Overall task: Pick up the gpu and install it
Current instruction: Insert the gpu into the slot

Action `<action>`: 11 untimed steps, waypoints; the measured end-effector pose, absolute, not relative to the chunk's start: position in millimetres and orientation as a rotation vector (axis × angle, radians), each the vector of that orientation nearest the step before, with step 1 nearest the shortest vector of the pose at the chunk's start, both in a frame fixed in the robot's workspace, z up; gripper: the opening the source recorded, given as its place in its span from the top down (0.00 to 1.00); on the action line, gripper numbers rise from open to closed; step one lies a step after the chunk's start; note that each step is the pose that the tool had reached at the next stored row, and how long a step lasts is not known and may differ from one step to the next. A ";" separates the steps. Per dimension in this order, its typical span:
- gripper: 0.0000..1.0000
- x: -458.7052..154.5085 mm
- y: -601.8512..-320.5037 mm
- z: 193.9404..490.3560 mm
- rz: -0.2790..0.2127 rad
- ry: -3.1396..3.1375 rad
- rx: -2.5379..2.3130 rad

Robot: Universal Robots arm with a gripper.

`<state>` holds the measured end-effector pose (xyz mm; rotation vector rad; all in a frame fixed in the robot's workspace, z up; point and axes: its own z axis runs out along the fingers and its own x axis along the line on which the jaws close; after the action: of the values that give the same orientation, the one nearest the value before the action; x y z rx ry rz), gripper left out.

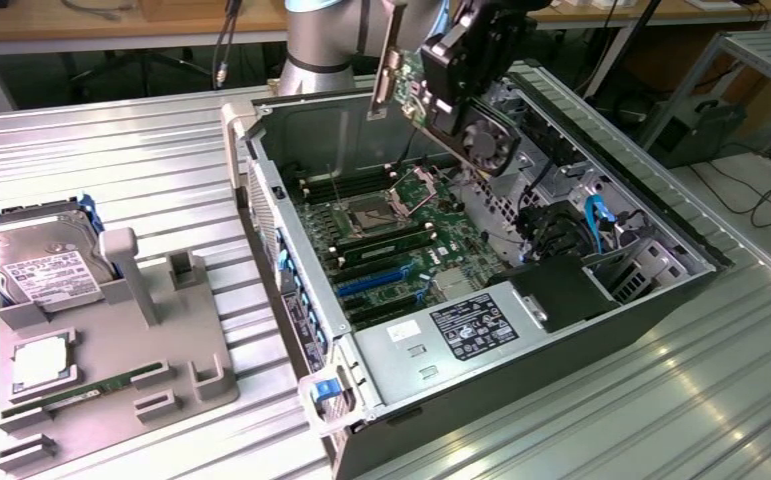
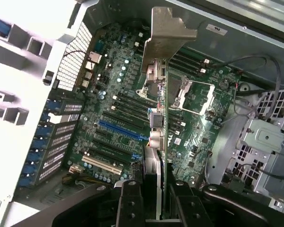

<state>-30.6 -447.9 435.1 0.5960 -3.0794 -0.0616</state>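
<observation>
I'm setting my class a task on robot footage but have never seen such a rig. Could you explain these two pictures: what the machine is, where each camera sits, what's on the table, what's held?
The machine is one robot arm ending in a gripper, a two-fingered clamp. The exterior view comes from a camera off the arm, looking down on a metal table. The wrist view comes from a camera on the arm's wrist, looking past the fingers. On the table lies an open computer case with its motherboard exposed. On the exterior view's left, a grey holder carries a hard drive and a RAM stick. The gripper is shut on the gpu, a green card with a black fan, held above the motherboard, not yet plugged in.
</observation>
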 end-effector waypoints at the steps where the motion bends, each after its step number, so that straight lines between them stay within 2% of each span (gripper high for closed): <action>1: 0.73 -30.6 -447.9 435.1 -0.061 -3.071 0.636; 11: 0.73 -30.6 -447.9 435.1 -0.061 -3.018 0.842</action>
<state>-30.6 -447.9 435.1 0.8422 -3.0180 -0.0607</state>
